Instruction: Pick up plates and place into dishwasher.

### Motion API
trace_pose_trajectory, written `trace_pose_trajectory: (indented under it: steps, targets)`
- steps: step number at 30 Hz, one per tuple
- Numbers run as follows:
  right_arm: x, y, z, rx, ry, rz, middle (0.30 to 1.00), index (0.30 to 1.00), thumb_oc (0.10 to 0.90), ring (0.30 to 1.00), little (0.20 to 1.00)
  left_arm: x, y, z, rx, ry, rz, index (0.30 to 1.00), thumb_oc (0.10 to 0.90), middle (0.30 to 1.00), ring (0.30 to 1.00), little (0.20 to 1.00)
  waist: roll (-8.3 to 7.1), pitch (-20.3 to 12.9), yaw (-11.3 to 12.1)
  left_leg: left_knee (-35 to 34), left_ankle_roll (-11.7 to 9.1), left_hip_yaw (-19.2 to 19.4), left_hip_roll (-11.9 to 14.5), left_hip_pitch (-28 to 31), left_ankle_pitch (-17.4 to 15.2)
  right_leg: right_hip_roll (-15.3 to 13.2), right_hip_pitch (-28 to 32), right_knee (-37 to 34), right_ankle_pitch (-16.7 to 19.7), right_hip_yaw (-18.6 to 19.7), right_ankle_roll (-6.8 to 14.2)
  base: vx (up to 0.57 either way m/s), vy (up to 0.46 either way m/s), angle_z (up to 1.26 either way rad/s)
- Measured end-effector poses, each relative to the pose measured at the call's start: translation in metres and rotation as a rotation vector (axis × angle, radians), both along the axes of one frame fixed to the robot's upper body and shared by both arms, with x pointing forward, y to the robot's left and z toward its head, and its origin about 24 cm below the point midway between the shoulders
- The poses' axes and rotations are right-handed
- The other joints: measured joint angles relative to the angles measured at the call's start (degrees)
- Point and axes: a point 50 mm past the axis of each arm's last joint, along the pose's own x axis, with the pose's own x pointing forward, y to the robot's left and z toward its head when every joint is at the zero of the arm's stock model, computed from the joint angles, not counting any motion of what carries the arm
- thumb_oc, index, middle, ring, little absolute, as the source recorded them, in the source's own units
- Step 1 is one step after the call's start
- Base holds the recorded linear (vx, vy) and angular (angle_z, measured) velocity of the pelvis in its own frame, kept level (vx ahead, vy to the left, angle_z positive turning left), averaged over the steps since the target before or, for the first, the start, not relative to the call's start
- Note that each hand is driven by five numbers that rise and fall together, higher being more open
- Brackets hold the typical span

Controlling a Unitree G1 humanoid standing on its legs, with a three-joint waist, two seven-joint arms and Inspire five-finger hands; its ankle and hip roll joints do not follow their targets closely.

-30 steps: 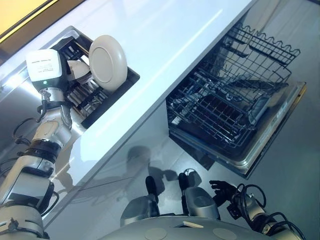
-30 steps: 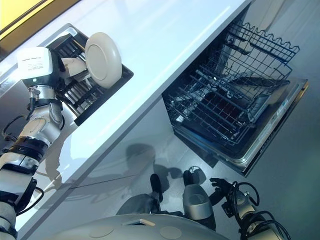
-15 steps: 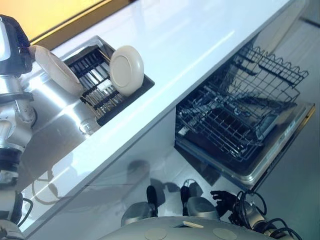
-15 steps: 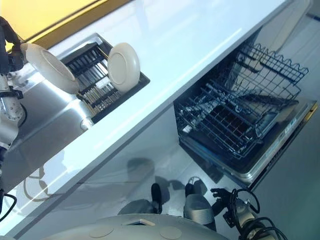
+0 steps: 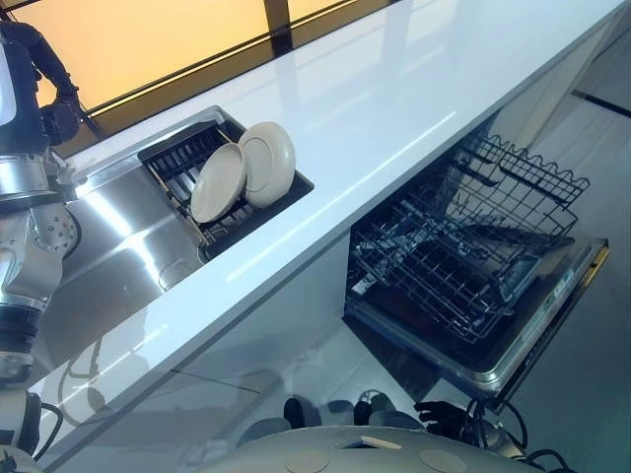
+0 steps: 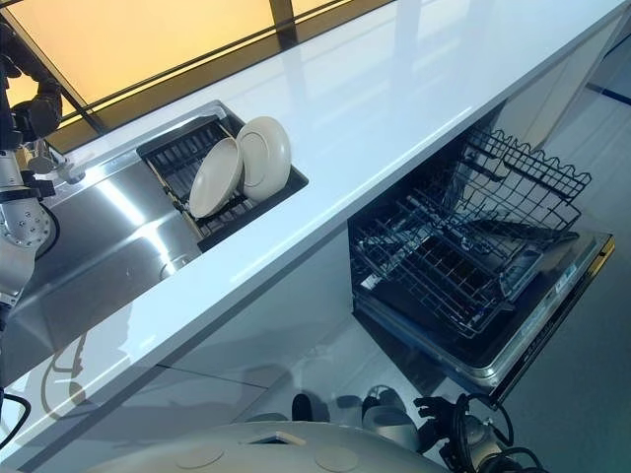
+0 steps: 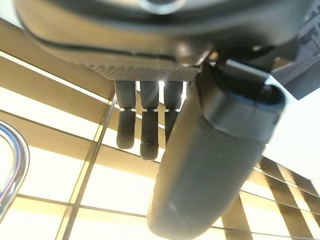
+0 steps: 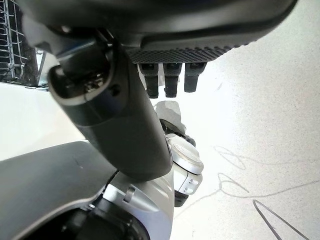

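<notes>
- Two plates stand on edge in the dark rack set in the sink, at the counter's far-left end; they lean against each other and touch.
- Front plate is nearer the sink basin; back plate is behind it, toward the counter's open stretch.
- Neither plate is in my grasp; I am touching neither.
- My left hand is raised at the far-left edge above the sink area, fingers straight and pointing upward, thumb alongside, nothing between them.
- In the left eye view that hand sits well apart from the plates, over by the faucet.
- My right hand hangs low near the floor, below the counter's front edge, fingers straight and slack, holding nothing.
- The same hand shows near the open dishwasher door.
- The dishwasher is open under the counter's right part, with its lower basket pulled out over the door.
- I can spot no plate in the basket, though the wires make it hard to be certain.
- Progress, my call: nothing loaded, both plates left to move.
- Next needed: reach to the rack, take one plate by its rim, carry it across to the basket.
</notes>
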Motion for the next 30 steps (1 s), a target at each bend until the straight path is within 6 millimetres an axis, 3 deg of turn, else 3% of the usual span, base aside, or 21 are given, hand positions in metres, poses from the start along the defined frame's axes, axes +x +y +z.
trace_pose_trajectory:
  steps: [2, 4, 5, 6, 10, 14, 18, 22, 30]
  targets:
    - [0.000, 0.000, 0.000, 0.002, 0.002, 0.002, 0.900, 0.900, 0.800, 0.900, 0.900, 0.000, -0.001, 0.000, -0.022, -0.004, -0.021, 0.300, 0.100, 0.300, 0.300, 0.200, -0.10, -0.17, -0.02, 0.00, 0.02, 0.01, 0.00, 0.00, -0.02, 0.00, 0.05, -0.13, 0.02, 0.01, -0.01, 0.00, 0.000, 0.00]
    - [-0.001, 0.001, -0.001, 0.003, 0.005, 0.004, 0.900, 0.900, 0.800, 0.900, 0.900, 0.000, -0.001, -0.001, -0.046, -0.004, -0.035, 0.580, 0.427, 0.580, 0.580, 0.527, -0.17, -0.52, -0.02, 0.00, 0.06, 0.02, -0.02, -0.02, -0.10, -0.01, 0.11, -0.29, 0.03, 0.02, -0.01, 0.00, 0.000, 0.00]
    - [-0.002, 0.001, -0.001, 0.003, 0.008, 0.004, 0.900, 0.900, 0.800, 0.900, 0.900, 0.001, -0.001, -0.002, -0.063, 0.003, -0.049, 0.641, 0.498, 0.641, 0.641, 0.598, -0.21, -0.79, -0.02, 0.00, 0.07, 0.03, -0.05, -0.03, -0.16, -0.02, 0.19, -0.46, 0.07, 0.02, -0.05, 0.00, 0.000, 0.00]
    - [-0.003, 0.001, -0.001, 0.003, 0.010, 0.003, 0.900, 0.900, 0.800, 0.900, 0.900, 0.001, -0.003, -0.003, -0.077, 0.017, -0.060, 0.900, 0.800, 0.900, 0.900, 0.900, -0.22, -1.01, -0.03, 0.00, 0.07, 0.04, -0.07, -0.04, -0.20, -0.03, 0.20, -0.54, 0.10, 0.03, -0.10, 0.00, 0.000, 0.00]
    - [-0.005, 0.001, -0.001, 0.003, 0.015, 0.003, 0.900, 0.900, 0.800, 0.900, 0.900, 0.007, -0.011, -0.010, -0.137, 0.131, -0.139, 0.900, 0.800, 0.900, 0.900, 0.900, -0.22, -1.50, 0.01, -0.01, 0.10, 0.05, -0.11, -0.05, -0.28, -0.07, 0.26, -0.64, 0.22, 0.02, -0.29, 0.00, 0.000, 0.00]
    - [-0.006, 0.001, -0.001, 0.004, 0.017, 0.002, 0.900, 0.900, 0.800, 0.900, 0.900, 0.015, -0.032, -0.018, -0.195, 0.341, -0.286, 0.900, 0.800, 0.900, 0.900, 0.900, -0.34, -1.67, 0.01, -0.05, 0.10, 0.05, -0.13, -0.05, -0.28, -0.10, 0.27, -0.62, 0.22, 0.01, -0.27, 0.00, 0.000, 0.00]
    - [-0.005, 0.001, -0.001, 0.005, 0.016, 0.003, 0.900, 0.900, 0.800, 0.900, 0.900, 0.023, -0.056, -0.041, -0.311, 0.591, -0.416, 0.900, 0.800, 0.900, 0.900, 0.900, -0.28, -1.82, -0.17, -0.16, 0.11, 0.05, -0.13, -0.03, -0.28, -0.09, 0.29, -0.64, 0.22, 0.01, -0.26, 0.00, 0.000, 0.00]
    - [-0.003, 0.001, -0.001, 0.007, 0.011, 0.006, 0.900, 0.900, 0.800, 0.900, 0.900, 0.027, -0.065, -0.062, -0.359, 0.761, -0.433, 0.900, 0.800, 0.900, 0.900, 0.900, -0.28, -1.81, -1.28, -0.15, 0.12, 0.07, -0.12, -0.04, -0.28, -0.09, 0.43, -0.73, 0.25, 0.01, -0.29, 0.00, 0.000, 0.00]
    - [-0.004, 0.001, -0.002, 0.005, 0.023, 0.001, 0.900, 0.900, 0.800, 0.900, 0.900, 0.035, -0.075, -0.079, -0.333, 0.946, -0.422, 0.900, 0.800, 0.900, 0.900, 0.900, -0.28, -1.81, -2.15, -0.23, 0.13, 0.29, -0.12, -0.03, -0.37, -0.08, 0.22, -0.71, 0.07, 0.15, -0.01, 0.03, -0.011, 0.00]
